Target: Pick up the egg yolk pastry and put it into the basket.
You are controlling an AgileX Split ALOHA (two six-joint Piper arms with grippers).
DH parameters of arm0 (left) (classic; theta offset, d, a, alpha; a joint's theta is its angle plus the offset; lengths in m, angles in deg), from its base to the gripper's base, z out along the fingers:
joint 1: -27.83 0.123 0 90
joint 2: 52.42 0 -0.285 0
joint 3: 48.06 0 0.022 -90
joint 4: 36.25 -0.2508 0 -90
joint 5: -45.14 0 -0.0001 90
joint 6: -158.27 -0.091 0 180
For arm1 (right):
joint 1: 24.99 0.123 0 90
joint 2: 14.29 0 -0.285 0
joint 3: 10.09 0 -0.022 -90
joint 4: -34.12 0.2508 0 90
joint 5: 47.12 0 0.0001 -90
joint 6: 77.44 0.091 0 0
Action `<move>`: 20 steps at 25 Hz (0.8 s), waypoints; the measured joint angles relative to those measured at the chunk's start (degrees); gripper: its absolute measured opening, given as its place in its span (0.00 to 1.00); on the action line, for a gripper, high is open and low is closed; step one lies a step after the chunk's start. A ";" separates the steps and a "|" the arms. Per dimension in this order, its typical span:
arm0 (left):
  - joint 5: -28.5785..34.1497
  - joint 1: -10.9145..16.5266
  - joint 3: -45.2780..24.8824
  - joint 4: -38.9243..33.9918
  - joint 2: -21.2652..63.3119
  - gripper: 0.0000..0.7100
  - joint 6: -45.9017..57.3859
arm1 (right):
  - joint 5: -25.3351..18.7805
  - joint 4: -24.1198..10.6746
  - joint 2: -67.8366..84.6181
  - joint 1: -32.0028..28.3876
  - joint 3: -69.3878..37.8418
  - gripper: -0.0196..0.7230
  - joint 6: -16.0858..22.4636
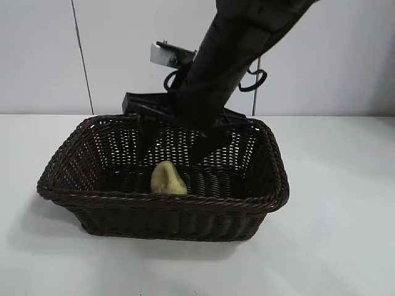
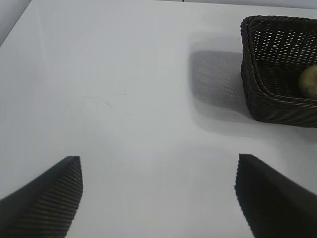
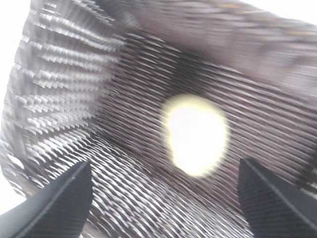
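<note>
The egg yolk pastry (image 1: pixel 168 179), pale yellow and rounded, lies on the floor of the dark brown wicker basket (image 1: pixel 160 200) near its front wall. My right gripper (image 1: pixel 176 151) reaches down into the basket from behind and above the pastry. In the right wrist view its fingers (image 3: pixel 59 198) stand wide apart with nothing between them, and the pastry (image 3: pixel 195 134) rests a little beyond them on the woven basket floor (image 3: pixel 124 198). My left gripper (image 2: pixel 158 158) hovers open over bare white table, off to the side of the basket (image 2: pixel 262 94), where the pastry (image 2: pixel 309 82) shows inside.
The basket stands in the middle of a white table (image 1: pixel 333 246), with a pale wall behind. The right arm's black sleeve (image 1: pixel 234 55) slants down from the upper right over the basket's back rim.
</note>
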 joint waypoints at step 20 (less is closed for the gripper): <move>0.00 0.00 0.00 0.00 0.00 0.85 0.00 | -11.63 -13.46 0.00 -21.61 4.22 0.79 0.13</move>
